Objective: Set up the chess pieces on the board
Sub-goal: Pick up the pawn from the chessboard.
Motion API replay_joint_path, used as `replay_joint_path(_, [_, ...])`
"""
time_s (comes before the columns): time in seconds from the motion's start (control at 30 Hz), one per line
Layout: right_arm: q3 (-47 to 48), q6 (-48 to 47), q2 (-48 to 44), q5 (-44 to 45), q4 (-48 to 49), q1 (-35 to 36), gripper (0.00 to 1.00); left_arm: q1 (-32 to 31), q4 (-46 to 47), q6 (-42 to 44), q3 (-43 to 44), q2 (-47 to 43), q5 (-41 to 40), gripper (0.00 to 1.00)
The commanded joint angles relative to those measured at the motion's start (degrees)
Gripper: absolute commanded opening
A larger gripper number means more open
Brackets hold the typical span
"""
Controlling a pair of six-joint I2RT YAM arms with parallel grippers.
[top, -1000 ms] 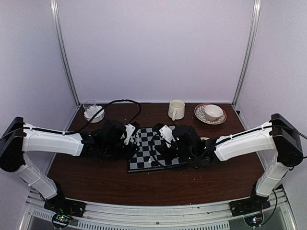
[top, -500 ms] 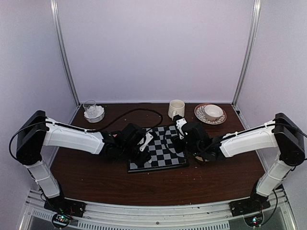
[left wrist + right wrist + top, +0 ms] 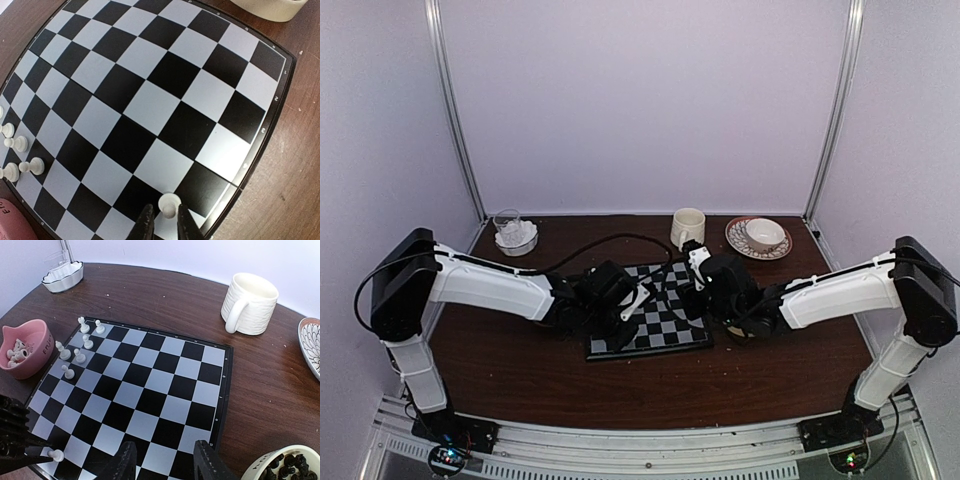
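Looking down from above, I counted one board [image 3: 665, 325] on the brown desk [image 3: 520, 370], with my two arms covering its left and right sides. My left end effector [image 3: 625, 318] was over its near-left part and my right end effector [image 3: 708, 300] over its right. Behind stood one mug [image 3: 687, 228], one cup [image 3: 766, 232] on one saucer [image 3: 736, 241], and one glass dish [image 3: 515, 236] holding something white.

From my left wrist, the fingers [image 3: 145, 225] pinched one white pawn [image 3: 169, 204] near a board corner. Five more white pieces [image 3: 20, 144] stood at the left edge.

From my right wrist, that end effector was spread and held nothing. Six white pieces stood upright on the board's far-left squares. One pink bowl [image 3: 31, 335] held white pieces, and one pale bowl [image 3: 265, 462] held black pieces [image 3: 292, 462].
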Motion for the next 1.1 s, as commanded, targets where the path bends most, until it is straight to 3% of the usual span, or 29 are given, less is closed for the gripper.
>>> replay_joint_path(0.0, [0.24, 0.26, -0.80, -0.86, -0.15, -0.30, 0.41, -0.32, -0.32, 0.87, 2.12, 1.19, 0.53, 0.13])
replay_joint_path(0.2, [0.53, 0.08, -0.53, -1.43, -0.22, -0.39, 0.41, -0.47, -0.66, 0.85, 2.32, 1.26, 0.44, 0.10])
replay_joint_path(0.33, [0.55, 0.08, -0.52, -1.53, -0.33, -0.39, 0.41, -0.42, -1.30, 0.73, 2.99, 1.95, 0.52, 0.16])
replay_joint_path(0.5, [0.46, 0.08, -0.62, -1.62, -0.27, -0.35, 0.41, -0.39, -1.49, 0.64, 3.17, 2.30, 0.46, 0.17])
replay_joint_path(0.7, [0.29, -0.09, -0.81, -1.84, 0.03, -0.38, 0.41, -0.43, -1.45, 0.18, 2.93, 1.48, -1.08, 0.02])
replay_joint_path(1.07, [0.35, -0.27, -0.75, -2.73, 0.17, -0.35, 0.41, 2.11, -0.14, -3.47, 0.68, -0.95, -10.41, 0.00])
